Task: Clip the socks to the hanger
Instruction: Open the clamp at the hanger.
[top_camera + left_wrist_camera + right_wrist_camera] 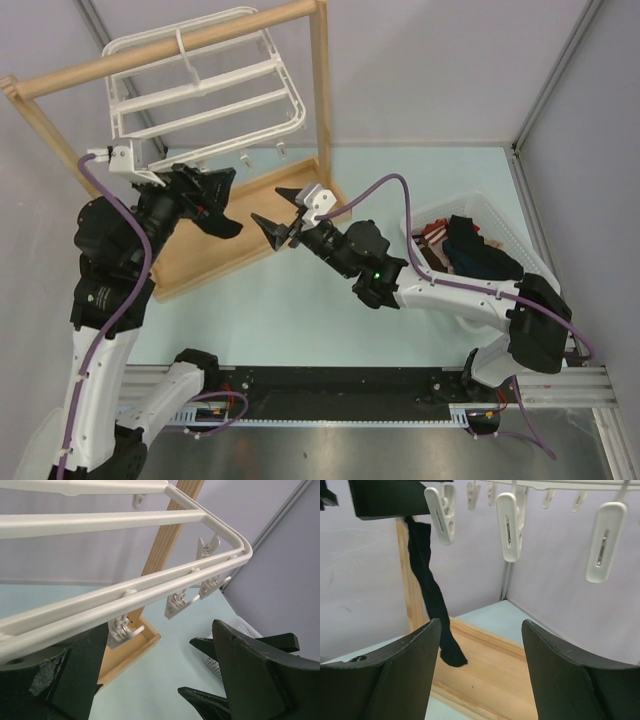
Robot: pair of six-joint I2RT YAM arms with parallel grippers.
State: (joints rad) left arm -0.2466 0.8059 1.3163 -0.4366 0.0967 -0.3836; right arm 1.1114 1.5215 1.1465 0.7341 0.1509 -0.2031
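Observation:
The white hanger (200,90) hangs from the wooden stand's top bar, with clips (510,525) dangling under its rail (150,592). My left gripper (228,203) is open just under the hanger's near corner, fingers wide apart (160,645) and nothing between them. In the right wrist view a black sock (432,595) hangs down from behind the left gripper's finger (395,497); I cannot tell what holds its top. My right gripper (278,212) is open and empty (481,625), facing the clips, its fingertips close to the left gripper. More dark socks (480,250) lie in the basket.
The wooden stand's base board (230,250) lies under both grippers, its upright post (322,90) behind them. A white plastic basket (520,235) at the right holds the socks and reddish-brown and white garments (432,235). Grey walls enclose the pale green table.

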